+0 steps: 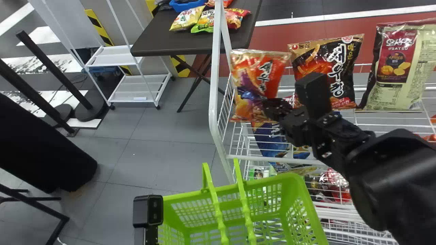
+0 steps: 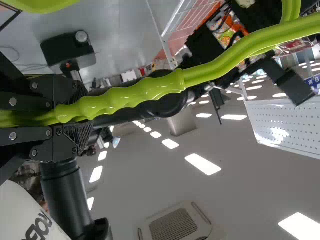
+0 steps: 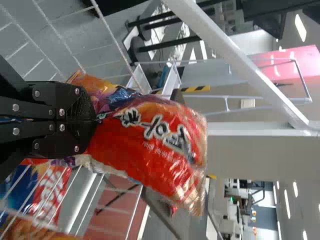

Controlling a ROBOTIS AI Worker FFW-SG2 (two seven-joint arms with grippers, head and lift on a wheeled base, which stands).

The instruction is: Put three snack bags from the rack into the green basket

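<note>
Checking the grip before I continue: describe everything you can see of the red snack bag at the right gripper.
The red snack bag is puffed, glossy, creased film, orange-red with pale outlined lettering, a purple-blue patch and pictured snacks. It stands roughly upright at the left end of the rack, beside a darker bag. The right gripper has its jaws shut on its lower part. Whether it touches the wires, I cannot tell.

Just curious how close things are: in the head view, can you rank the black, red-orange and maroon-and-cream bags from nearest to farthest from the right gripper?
1. Red-orange bag: held in the right gripper, left of the others.
2. Black bag: middle of the three.
3. Maroon-and-cream bag: at the far right.
</note>
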